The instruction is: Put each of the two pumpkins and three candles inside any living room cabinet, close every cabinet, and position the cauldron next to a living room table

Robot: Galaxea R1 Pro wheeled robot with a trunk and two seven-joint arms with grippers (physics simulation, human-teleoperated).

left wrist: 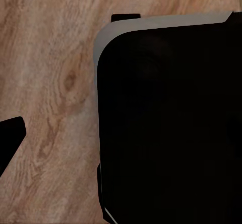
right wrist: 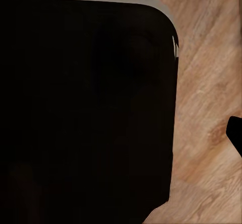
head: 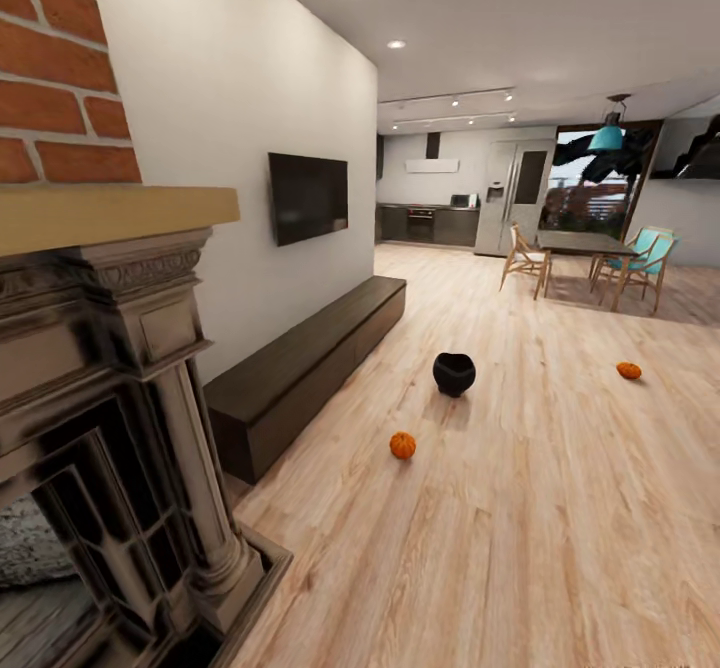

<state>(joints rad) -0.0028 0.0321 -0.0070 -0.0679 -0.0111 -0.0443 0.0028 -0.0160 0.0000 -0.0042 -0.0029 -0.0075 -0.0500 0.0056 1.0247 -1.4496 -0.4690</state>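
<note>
One pumpkin [head: 402, 445] lay on the wooden floor [head: 520, 528] near the cabinet [head: 300, 373], whose fronts were all shut; the cauldron [head: 454, 374] sat just beyond, and the second pumpkin [head: 628, 370] lay well apart toward the dining table [head: 582, 244]. Whether either pincer was wide or narrow could not be told. Driving up square to the nearest pumpkin seemed best.

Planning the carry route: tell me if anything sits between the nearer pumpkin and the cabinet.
Nothing visible does. The nearer pumpkin lies on bare wood floor, with open boards across to the long dark cabinet. The cauldron stands farther back, off that line.
</note>
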